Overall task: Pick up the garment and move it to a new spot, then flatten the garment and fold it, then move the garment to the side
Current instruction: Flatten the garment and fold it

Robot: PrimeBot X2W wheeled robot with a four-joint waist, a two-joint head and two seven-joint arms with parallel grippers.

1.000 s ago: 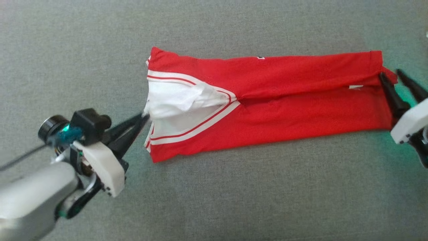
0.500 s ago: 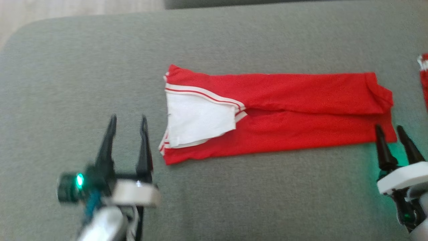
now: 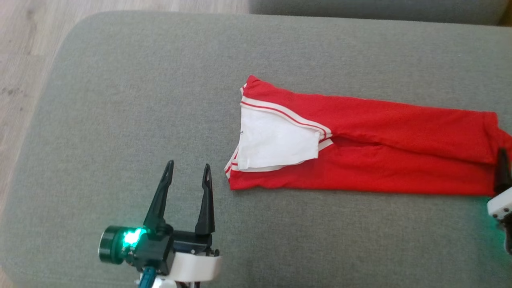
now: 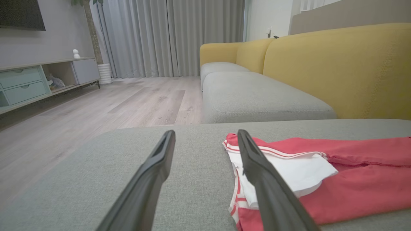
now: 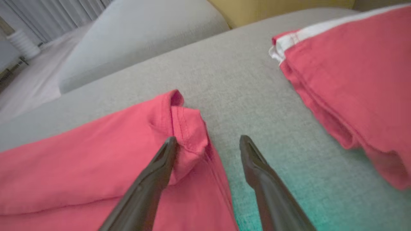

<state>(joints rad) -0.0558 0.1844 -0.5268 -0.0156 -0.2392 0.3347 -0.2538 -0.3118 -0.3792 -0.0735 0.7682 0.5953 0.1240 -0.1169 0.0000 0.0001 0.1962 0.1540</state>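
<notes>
A grey sofa cushion (image 3: 120, 120) carries the garment (image 3: 380, 160), red with a white panel and striped trim at its left end, folded into a long strip across the centre and right of the frame. The left gripper (image 3: 188, 164) sits at lower left, fingers apart and empty. The right gripper (image 5: 208, 138), fingers apart, hangs over the strip's crumpled right end. A second red garment (image 5: 353, 80) lies near it.

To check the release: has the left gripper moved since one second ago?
Yes. Measured against the garment, the left gripper has left its white end and drawn back toward the robot; it now stands open, clear of the cloth.
</notes>
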